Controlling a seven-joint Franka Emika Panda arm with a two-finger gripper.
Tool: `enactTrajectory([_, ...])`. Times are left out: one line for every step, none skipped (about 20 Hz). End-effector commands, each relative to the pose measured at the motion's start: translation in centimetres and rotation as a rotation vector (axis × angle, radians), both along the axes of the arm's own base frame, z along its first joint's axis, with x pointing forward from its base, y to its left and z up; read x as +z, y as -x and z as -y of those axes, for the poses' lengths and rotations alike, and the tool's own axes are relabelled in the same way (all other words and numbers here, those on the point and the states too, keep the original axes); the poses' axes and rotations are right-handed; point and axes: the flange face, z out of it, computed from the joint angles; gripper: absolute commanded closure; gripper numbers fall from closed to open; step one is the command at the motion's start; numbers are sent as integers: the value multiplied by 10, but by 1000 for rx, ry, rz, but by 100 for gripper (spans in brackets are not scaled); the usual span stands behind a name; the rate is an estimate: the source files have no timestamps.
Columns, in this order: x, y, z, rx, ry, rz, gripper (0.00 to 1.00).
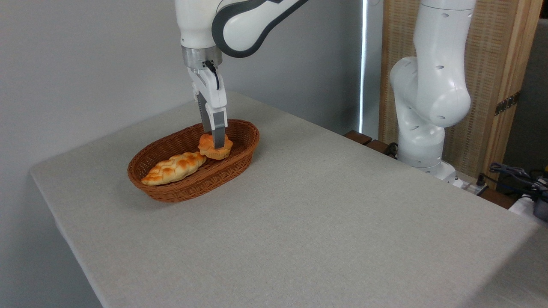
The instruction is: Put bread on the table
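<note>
Wicker, brown and oval, the basket [171, 191] is the landmark in the single camera view; it sits on the far left part of the table [325, 222], whose cloth is plain light grey-beige. Inside the basket, at its right end, is the bun [209, 149], small, round and orange-golden with a lumpy top. It looks to be resting on the basket floor, though that is hard to tell for sure from this angle. Beside the bun, toward the basket's left end, lies the loaf [173, 167], longer, paler and braided, its right tip just beside or touching the bun.

Straight above the basket's right end the arm [239, 25] comes down from the top of the picture, white with a grey band, and its gripper [215, 143] points downward into the basket. The grey fingers [219, 130] straddle the bun, open, one finger showing across the bun's front and the other partly hidden behind it.

Right of the basket, well apart from it and beyond the table's far edge, stands the arm's white base column [421, 128]. Behind that is a wooden panel [501, 85], and some cables [513, 173] lie near the table's right corner.
</note>
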Motion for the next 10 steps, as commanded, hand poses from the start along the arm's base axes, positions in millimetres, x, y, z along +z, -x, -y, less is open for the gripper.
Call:
enactTrajectory([-11, 3, 0, -25, -11, 6, 0])
enactTrajectory([-14, 6, 3, -41, -27, 13, 0])
enactTrajectory([-16, 6, 3, -56, -47, 24, 0])
enactTrajectory([-16, 6, 3, -61, -55, 28, 0])
enactTrajectory([-16, 6, 3, -61, -56, 28, 0])
enactTrajectory([-17, 6, 3, -61, -55, 28, 0])
enactTrajectory([-17, 6, 3, -61, -55, 28, 0])
enactTrajectory([-17, 6, 3, -61, -55, 28, 0])
enactTrajectory([-18, 5, 2, -60, -56, 26, 0])
enactTrajectory([-18, 5, 2, -58, -56, 26, 1])
